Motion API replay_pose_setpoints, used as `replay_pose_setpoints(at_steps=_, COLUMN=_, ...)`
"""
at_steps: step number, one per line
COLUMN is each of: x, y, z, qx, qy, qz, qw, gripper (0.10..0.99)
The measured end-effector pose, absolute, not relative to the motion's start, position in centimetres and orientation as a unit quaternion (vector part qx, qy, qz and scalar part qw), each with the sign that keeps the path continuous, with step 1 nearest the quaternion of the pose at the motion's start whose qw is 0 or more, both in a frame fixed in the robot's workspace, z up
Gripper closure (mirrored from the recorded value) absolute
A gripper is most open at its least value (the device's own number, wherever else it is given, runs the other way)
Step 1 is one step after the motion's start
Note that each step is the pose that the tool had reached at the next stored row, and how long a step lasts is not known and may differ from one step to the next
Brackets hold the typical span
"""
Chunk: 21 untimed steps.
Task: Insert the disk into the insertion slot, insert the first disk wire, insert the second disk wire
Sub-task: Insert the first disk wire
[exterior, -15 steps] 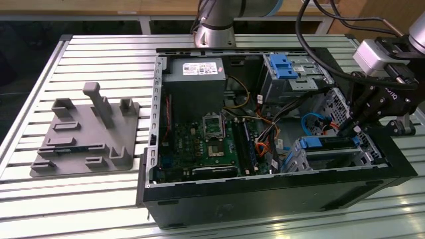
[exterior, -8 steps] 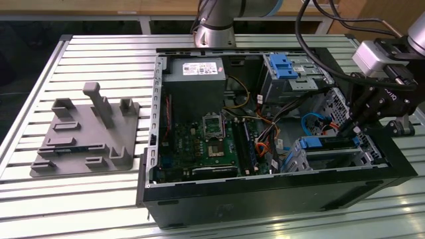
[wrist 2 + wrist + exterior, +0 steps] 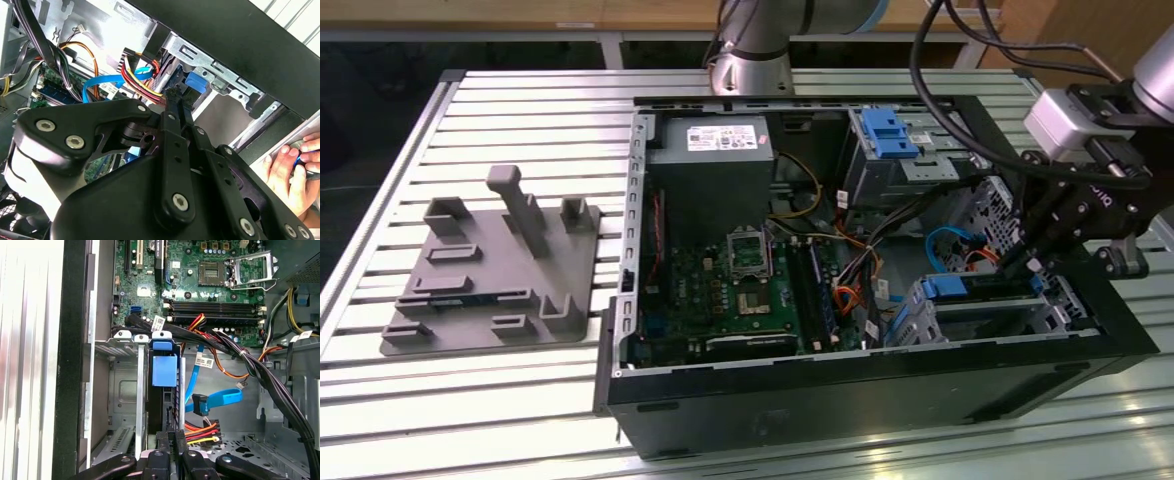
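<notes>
The disk [image 3: 981, 292] sits inside the insertion slot [image 3: 1047, 322], a silver cage in the open computer case on the exterior view's right. Its blue carrier tab [image 3: 164, 371] [image 3: 196, 81] shows at the cage's mouth [image 3: 122, 390]. My gripper [image 3: 1017, 268] reaches down at the disk's end. In both wrist views its fingertips [image 3: 170, 437] [image 3: 175, 95] are shut on the black plug of a red, yellow and orange wire [image 3: 202, 432] [image 3: 142, 80], held against the disk's edge. A flat blue wire [image 3: 220, 399] [image 3: 107, 82] [image 3: 947, 245] hangs loose beside it, with its plug free.
A green motherboard [image 3: 747, 290] and a power supply [image 3: 710, 140] fill the case's other half. A grey bay with a blue latch [image 3: 887, 135] stands behind the cage. Thick black cables [image 3: 260, 370] cross nearby. A grey fixture [image 3: 494, 270] lies on the slatted table. A person's hand [image 3: 292, 167] rests outside the case.
</notes>
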<state>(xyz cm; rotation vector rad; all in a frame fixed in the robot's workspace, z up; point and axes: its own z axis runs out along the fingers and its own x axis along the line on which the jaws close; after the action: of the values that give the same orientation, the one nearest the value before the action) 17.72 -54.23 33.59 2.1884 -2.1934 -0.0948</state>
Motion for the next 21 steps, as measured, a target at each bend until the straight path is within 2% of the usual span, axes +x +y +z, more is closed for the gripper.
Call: replay_pose_setpoints(at_steps=21, x=17.72, y=-54.23, z=32.99, qx=0.706, qy=-0.707, qz=-0.031, qw=0.021, gripper=0.925)
